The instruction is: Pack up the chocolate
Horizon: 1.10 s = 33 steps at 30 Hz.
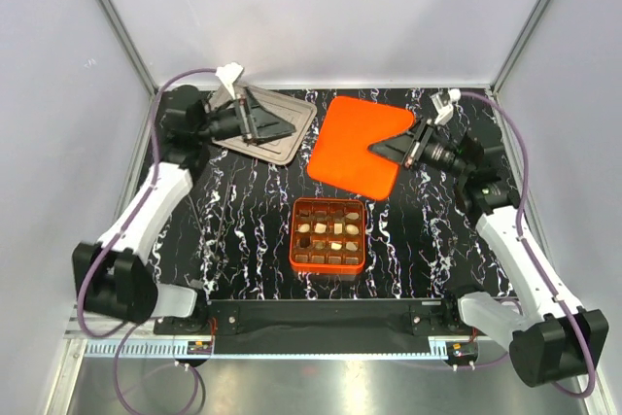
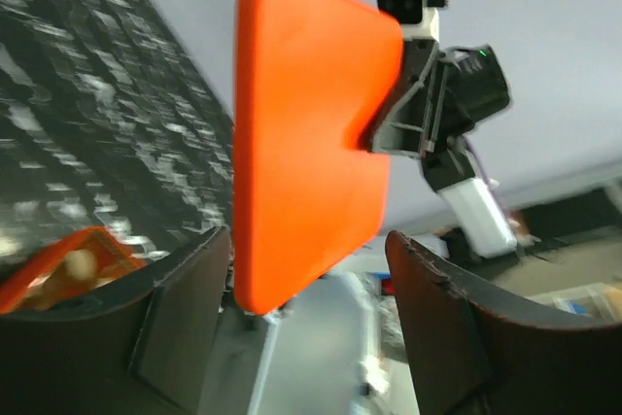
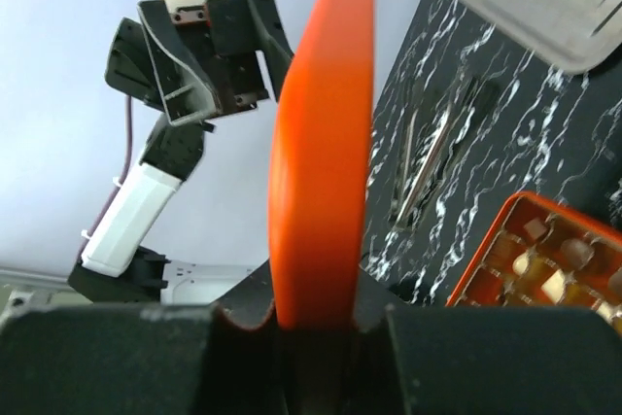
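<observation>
- At the middle of the tabletop (image 1: 243, 216) stands an orange box (image 1: 328, 261), uncovered, with a brown grid of cells inside.
- Chocolate (image 1: 335, 231) lies in the cells of that box: small dark brown and cream-white pieces, each in its own cell, with some cells bare.
- Right pincer (image 1: 381, 150) is clenched on the right-hand edge of the orange lid (image 1: 355, 143); the right wrist view shows the lid edge-on between the fingers (image 3: 248, 313).
- The lid sits behind the box, apart from it.
- Left pincer (image 1: 280, 131) is released, with its fingers (image 2: 185, 308) spread and nothing between them.
- It hovers over a grey tray (image 1: 292, 148) at the back left.
</observation>
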Available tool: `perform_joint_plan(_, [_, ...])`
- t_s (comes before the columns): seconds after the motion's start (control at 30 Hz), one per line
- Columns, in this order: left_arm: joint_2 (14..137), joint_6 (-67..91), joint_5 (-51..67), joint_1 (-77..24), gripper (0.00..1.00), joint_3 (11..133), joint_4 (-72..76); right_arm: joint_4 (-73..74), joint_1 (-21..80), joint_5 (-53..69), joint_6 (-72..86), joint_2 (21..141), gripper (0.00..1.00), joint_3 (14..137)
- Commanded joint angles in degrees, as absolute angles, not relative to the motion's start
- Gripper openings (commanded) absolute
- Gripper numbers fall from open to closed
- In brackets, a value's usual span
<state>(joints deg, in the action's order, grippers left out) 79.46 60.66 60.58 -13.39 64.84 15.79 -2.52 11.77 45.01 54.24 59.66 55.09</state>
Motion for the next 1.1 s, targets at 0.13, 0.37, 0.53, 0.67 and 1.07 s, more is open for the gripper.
perform_joint_plan(0.13, [70.3, 29.7, 44.4, -6.1, 0.75, 70.1, -28.0, -17.9, 11.7, 51.0, 63.2, 56.9, 0.00, 43.3])
perform_joint_plan(0.37, [65.0, 26.0, 38.1, -6.1, 0.77, 63.1, -31.2, -33.3, 14.9, 51.8, 72.1, 62.5, 0.00, 35.1])
perform_joint_plan(0.53, [62.1, 24.9, 39.5, -6.4, 0.80, 55.2, -30.6, -35.7, 20.1, 49.8, 71.3, 66.2, 0.00, 31.2])
perform_joint_plan(0.67, [62.3, 25.8, 43.0, -6.5, 0.80, 50.7, -27.5, -37.4, 23.5, 46.8, 70.6, 68.4, 0.00, 29.5])
perform_joint_plan(1.07, [61.3, 29.3, 38.7, -12.7, 0.79, 43.0, -20.7, -42.4, 28.1, 43.3, 68.6, 73.0, 0.01, 25.6])
